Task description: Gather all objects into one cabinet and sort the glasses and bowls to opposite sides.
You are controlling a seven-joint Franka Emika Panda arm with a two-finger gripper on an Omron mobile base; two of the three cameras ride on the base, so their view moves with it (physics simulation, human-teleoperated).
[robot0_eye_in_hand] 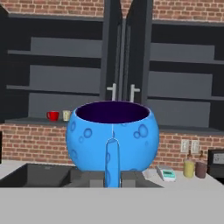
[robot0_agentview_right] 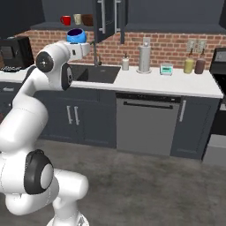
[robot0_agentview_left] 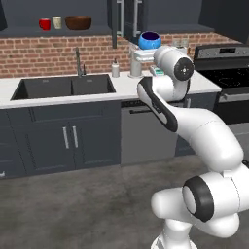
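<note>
Red, cream and brown come first on the cabinet (robot0_agentview_left: 58,32) shelf at the far left: the red cup (robot0_agentview_left: 44,24), the cream cup (robot0_agentview_left: 57,22) just beside it, then the brown bowl (robot0_agentview_left: 78,22) to their right, all upright in a row. The sink (robot0_agentview_left: 63,87) lies below them in the counter (robot0_agentview_left: 121,86).

Further right, the blue mug (robot0_agentview_left: 149,40) is up in the air over the counter, level with the shelf but well to the right of it, carried on the arm. In the hand view the fingers (robot0_eye_in_hand: 112,164) are clenched on the blue mug's handle, which rises up the outside near face; the mug sits upright with its dark mouth level.

Judged by its gloss, the mug is hard, light and slippery, likely to chip if dropped. The round wall offers little to bite on, so a pinch on the handle is the sensible hold, kept level so it does not swing or slide. It probably belongs by the cups, away from the brown bowl.
</note>
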